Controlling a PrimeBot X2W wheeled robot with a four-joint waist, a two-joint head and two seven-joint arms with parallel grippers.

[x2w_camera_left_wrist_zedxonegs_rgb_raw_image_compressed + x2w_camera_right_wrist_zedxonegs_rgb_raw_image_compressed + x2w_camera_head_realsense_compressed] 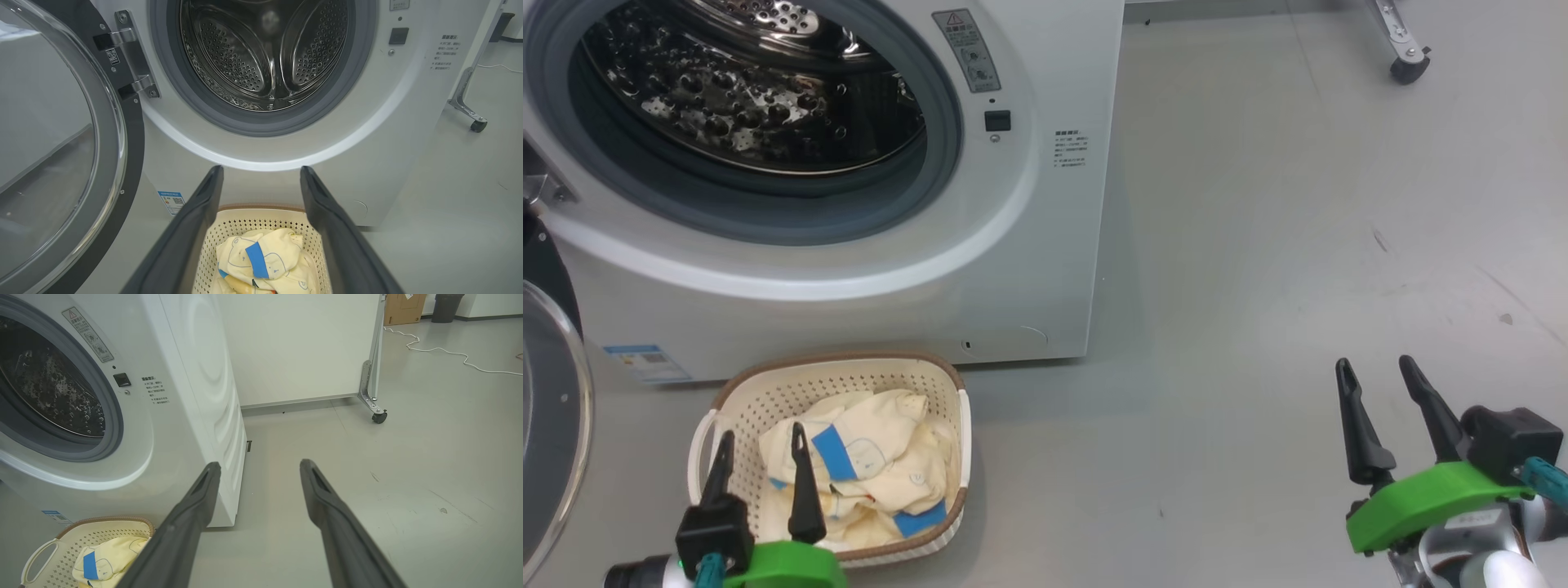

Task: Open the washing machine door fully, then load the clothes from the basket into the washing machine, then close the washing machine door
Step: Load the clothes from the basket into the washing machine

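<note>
Before the washing machine, basket held the clothes, washing machine door stood open at left, left gripper spread empty above them, right gripper spread empty over floor, warning label and blue sticker print proved unreadable.

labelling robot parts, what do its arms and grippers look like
The left gripper and right gripper match: two long dark tapering jaws with a slot near each tip, on a bright green bracket with a black block and teal fitting. Behind the right one, a silver and white wrist.
</note>
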